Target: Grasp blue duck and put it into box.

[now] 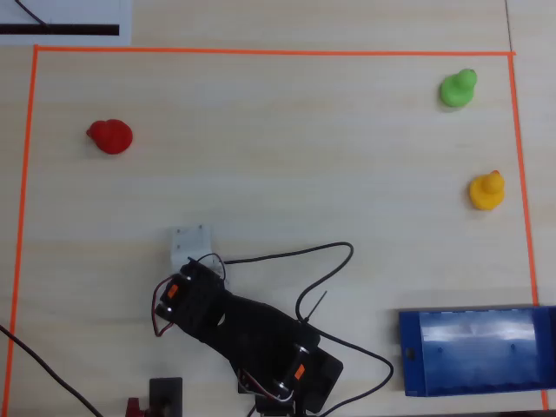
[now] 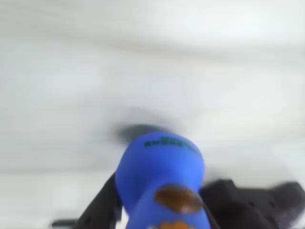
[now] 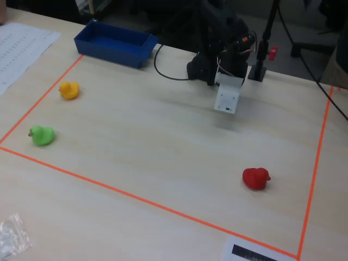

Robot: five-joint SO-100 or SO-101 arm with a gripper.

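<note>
In the wrist view the blue duck (image 2: 162, 167) fills the lower middle, blurred, lifted above the pale table. Its reddish beak faces the camera. My gripper (image 2: 162, 202) is shut on it, with a black finger (image 2: 102, 202) against its left side and another at its right. In the overhead and fixed views the duck is hidden under the white wrist camera housing (image 1: 189, 245) (image 3: 227, 97). The dark-blue box (image 1: 408, 352) (image 3: 111, 50) stands apart from the arm, at the lower right of the overhead view and the upper left of the fixed view.
A red duck (image 1: 109, 136) (image 3: 255, 178), a green duck (image 1: 458, 88) (image 3: 42, 135) and a yellow duck (image 1: 486, 190) (image 3: 69, 90) sit on the table. Orange tape (image 1: 261, 52) frames the work area. Black cables (image 1: 321, 261) loop by the arm base.
</note>
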